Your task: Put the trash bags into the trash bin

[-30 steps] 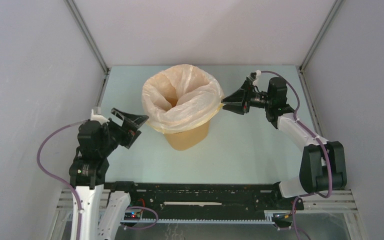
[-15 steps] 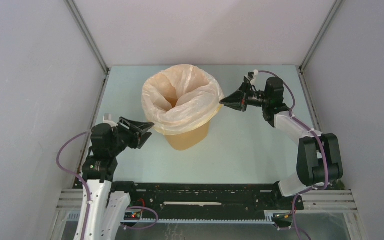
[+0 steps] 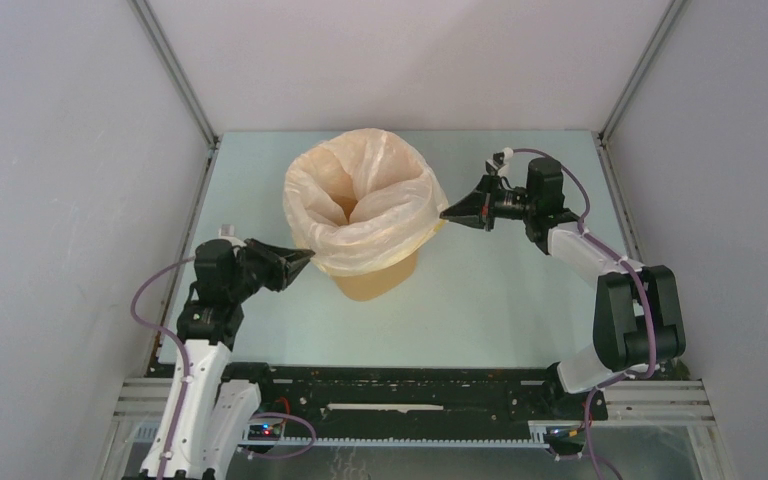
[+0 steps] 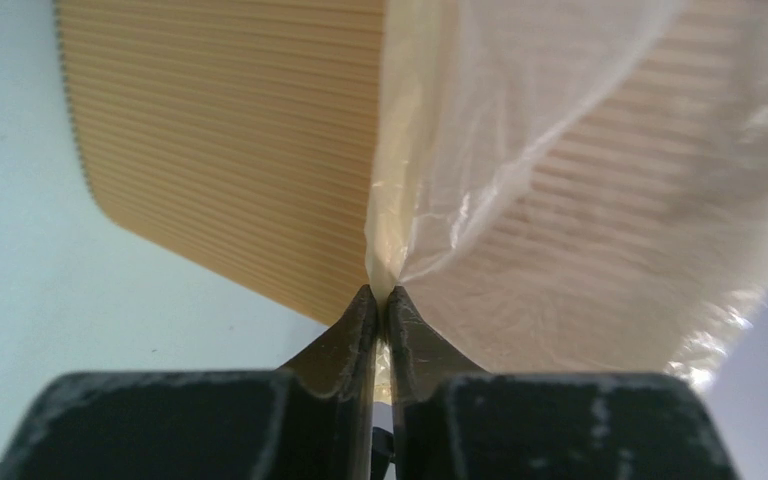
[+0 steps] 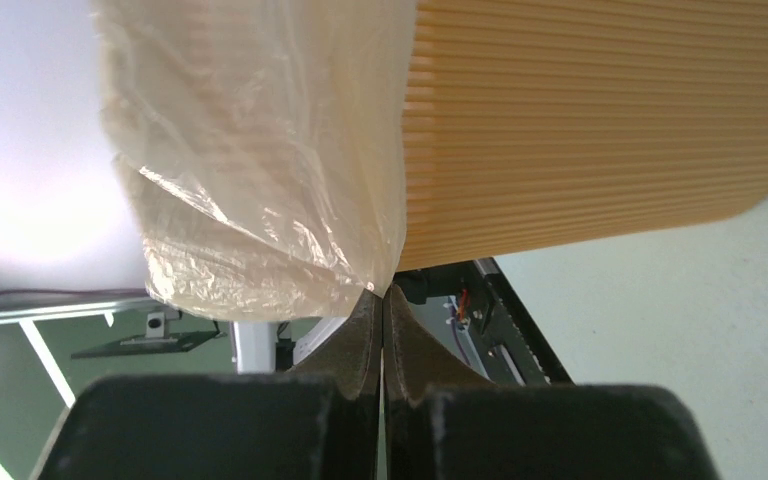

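Note:
The yellow-orange trash bin (image 3: 375, 278) stands mid-table. The cream trash bag (image 3: 365, 205) lines it and is folded out over the rim. My left gripper (image 3: 307, 258) is at the bag's lower left hem. In the left wrist view it (image 4: 381, 292) is shut on a bunched fold of bag (image 4: 580, 150), in front of the ribbed bin wall (image 4: 230, 130). My right gripper (image 3: 445, 212) is at the right hem. In the right wrist view its jaws (image 5: 381, 290) are shut, and the bag's corner (image 5: 260, 150) is drawn to a point at their tips beside the bin (image 5: 600, 120).
The pale green table (image 3: 510, 300) is boxed in by grey walls on the left, back and right. A black rail (image 3: 410, 385) runs along the near edge between the arm bases. The bin stands between the two arms.
Both grippers have gone from open to shut. The left arm moved right to the bag's hem and pinched it. The right gripper shifted slightly and shut at the right hem.

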Robot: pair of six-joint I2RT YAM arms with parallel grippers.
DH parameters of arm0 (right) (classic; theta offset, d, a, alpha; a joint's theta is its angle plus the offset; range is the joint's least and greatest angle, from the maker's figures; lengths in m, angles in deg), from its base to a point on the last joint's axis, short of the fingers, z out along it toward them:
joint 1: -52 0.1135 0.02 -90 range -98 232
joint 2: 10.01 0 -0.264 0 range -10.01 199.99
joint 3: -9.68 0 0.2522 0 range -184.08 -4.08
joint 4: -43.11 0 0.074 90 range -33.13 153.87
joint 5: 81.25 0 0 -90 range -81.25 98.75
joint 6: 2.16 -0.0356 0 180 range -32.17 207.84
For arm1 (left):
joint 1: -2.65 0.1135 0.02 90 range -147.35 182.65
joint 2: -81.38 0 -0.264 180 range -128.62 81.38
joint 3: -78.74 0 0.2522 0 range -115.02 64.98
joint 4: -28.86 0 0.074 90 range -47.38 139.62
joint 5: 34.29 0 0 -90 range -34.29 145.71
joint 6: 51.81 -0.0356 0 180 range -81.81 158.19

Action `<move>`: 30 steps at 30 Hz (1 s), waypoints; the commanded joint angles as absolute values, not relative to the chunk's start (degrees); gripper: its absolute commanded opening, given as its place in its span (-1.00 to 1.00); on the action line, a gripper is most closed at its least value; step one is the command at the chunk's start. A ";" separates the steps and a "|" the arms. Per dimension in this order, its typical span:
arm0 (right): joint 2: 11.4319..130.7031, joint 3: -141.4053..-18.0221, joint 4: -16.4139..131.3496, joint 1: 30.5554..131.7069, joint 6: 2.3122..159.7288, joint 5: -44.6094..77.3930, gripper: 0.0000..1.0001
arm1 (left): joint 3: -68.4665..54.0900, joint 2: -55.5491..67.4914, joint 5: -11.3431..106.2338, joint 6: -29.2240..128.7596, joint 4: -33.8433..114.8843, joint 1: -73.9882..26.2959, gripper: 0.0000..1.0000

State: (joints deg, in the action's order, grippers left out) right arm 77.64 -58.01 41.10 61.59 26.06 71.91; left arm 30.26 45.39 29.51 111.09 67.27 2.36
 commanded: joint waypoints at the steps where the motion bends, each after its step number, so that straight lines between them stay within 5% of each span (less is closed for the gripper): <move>1: 77.48 -58.48 54.80 61.74 38.12 69.76 -1.00 | 34.68 44.37 28.05 107.93 68.58 2.48 -0.82; 6: 80.20 -58.54 54.90 62.51 39.28 68.62 -1.00 | 37.15 39.71 27.82 104.65 68.26 2.48 -0.92; 22: 87.46 -60.42 54.25 66.34 40.11 65.03 -1.00 | 31.33 23.27 27.76 96.73 66.01 0.55 -0.79; 26: 87.10 -61.93 61.42 65.88 44.76 63.71 -0.72 | 29.56 22.92 28.52 94.07 68.82 0.41 -0.69; 30: 83.24 -63.41 69.71 64.43 50.97 61.53 -0.16 | 26.24 25.53 31.62 90.15 75.13 0.37 -0.53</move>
